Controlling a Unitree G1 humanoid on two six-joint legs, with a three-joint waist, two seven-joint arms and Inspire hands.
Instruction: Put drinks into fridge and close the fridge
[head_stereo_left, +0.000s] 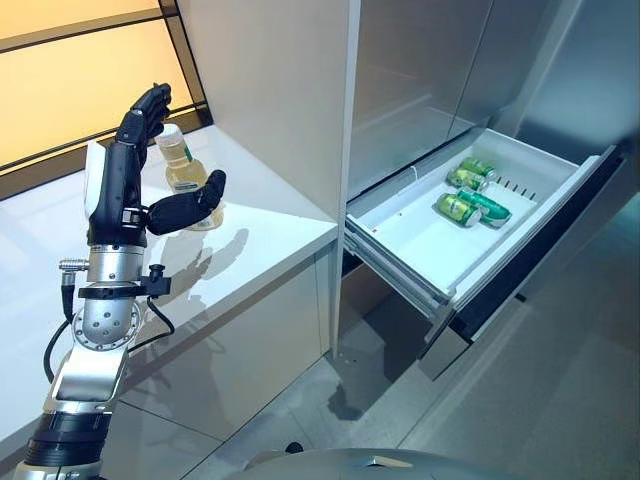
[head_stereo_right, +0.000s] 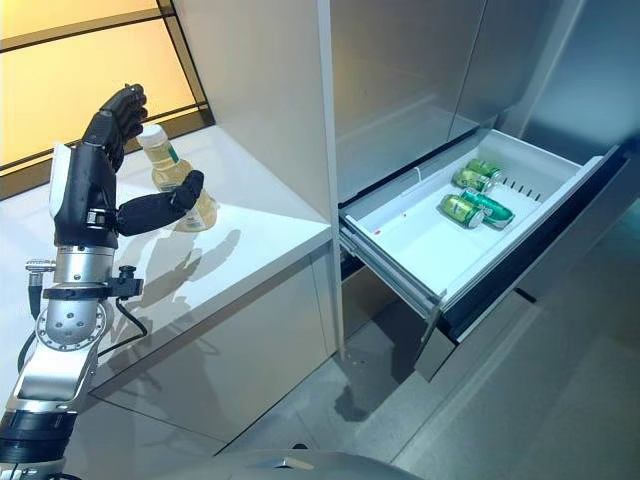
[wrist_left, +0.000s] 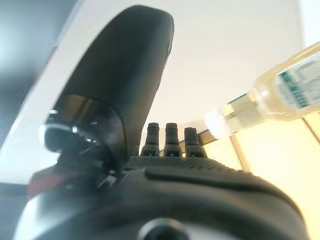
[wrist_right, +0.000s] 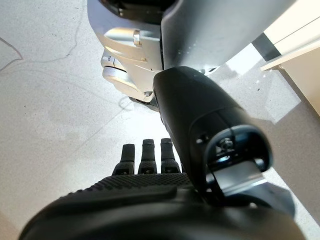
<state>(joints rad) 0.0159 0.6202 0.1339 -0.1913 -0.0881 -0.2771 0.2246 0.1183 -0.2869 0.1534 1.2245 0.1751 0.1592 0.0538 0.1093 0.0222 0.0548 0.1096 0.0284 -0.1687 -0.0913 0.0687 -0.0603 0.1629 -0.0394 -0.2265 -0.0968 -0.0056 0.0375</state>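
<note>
Left hand open and holding nothing, thumb and fingers spread either side of the bottle standing just beyond it on the counter, so closing off-centre risks toppling it short of the open fridge drawer.

bottle: pale yellow drink, white cap, upright on white counter | cans: green, lying on side in far end of drawer | fridge drawer: white, pulled open
</note>
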